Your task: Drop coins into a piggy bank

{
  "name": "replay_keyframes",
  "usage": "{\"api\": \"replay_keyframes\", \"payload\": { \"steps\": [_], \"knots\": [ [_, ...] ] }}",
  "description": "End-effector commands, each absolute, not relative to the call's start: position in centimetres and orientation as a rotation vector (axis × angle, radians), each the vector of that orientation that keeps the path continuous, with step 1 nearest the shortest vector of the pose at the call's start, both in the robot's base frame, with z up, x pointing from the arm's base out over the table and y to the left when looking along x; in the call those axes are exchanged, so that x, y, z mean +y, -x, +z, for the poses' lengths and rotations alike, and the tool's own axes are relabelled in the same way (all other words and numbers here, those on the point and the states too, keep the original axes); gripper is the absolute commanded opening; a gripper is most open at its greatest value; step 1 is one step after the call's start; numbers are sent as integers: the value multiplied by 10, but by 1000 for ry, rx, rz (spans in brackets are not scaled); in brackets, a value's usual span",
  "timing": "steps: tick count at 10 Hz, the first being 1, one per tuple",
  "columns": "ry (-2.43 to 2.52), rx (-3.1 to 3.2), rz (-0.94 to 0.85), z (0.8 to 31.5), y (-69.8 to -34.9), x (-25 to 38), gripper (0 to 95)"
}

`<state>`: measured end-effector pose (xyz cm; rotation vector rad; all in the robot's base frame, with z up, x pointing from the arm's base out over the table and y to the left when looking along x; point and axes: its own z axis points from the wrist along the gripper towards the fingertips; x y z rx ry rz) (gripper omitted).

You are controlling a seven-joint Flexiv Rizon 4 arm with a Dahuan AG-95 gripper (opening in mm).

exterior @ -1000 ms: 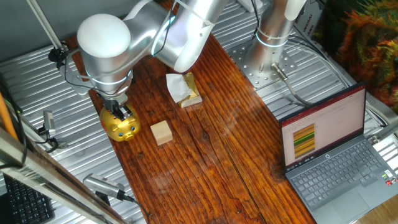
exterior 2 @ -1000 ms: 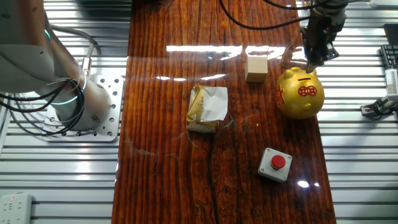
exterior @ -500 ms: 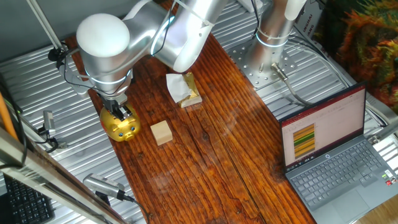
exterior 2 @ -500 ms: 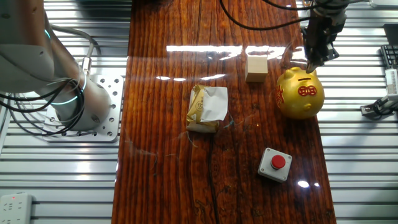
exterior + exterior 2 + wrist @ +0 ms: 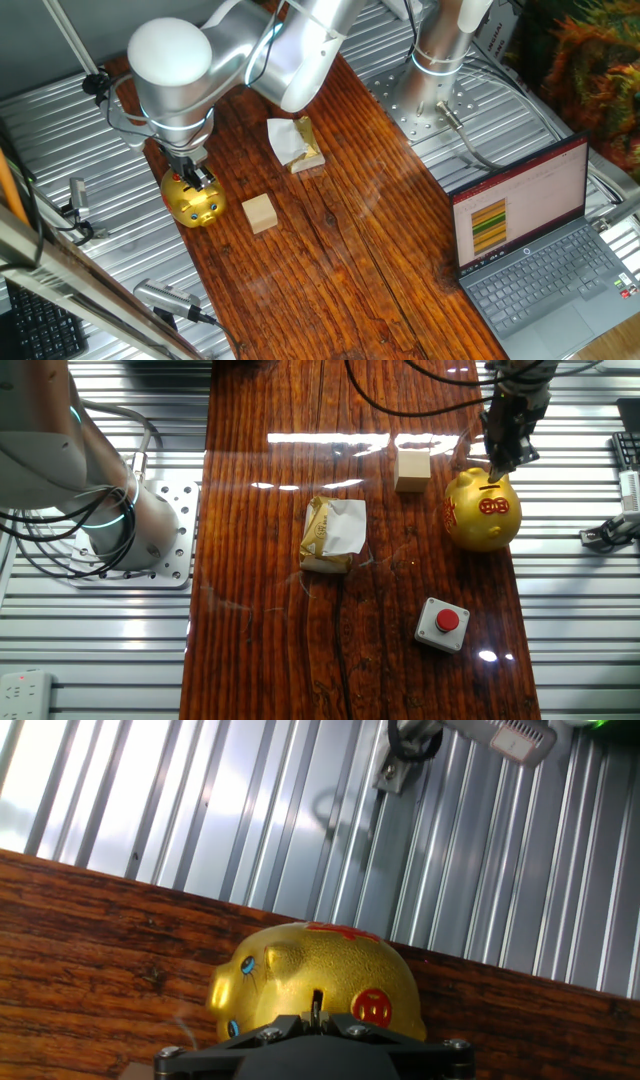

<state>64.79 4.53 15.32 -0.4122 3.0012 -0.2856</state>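
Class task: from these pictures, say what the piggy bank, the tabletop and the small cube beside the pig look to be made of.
Piggy bank: glossy gold-coated ceramic or plastic, judging by its bright highlights; which one is unclear.
Tabletop: dark wood with a varnished look, showing grain lines and reflected lights.
Cube: pale, unfinished-looking wood, matte.

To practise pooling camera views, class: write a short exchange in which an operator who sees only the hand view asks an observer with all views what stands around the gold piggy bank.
Operator: My hand view shows little beyond the piggy bank. What stands near it?
Observer: A pale wooden cube sits beside the pig on the wooden table, close to it but not touching.
Operator: Anything else close by?
Observer: A red button on a grey box, also apart from the pig and on a different side of it from the cube.
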Motion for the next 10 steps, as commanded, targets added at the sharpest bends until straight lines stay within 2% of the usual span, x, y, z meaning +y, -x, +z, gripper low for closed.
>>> {"api": "replay_keyframes", "payload": {
  "steps": [1, 10],
  "knots": [
    [413, 3003, -284, 153, -649, 45, 0],
    [394, 3005, -258, 150, -646, 43, 0]
  ]
}}
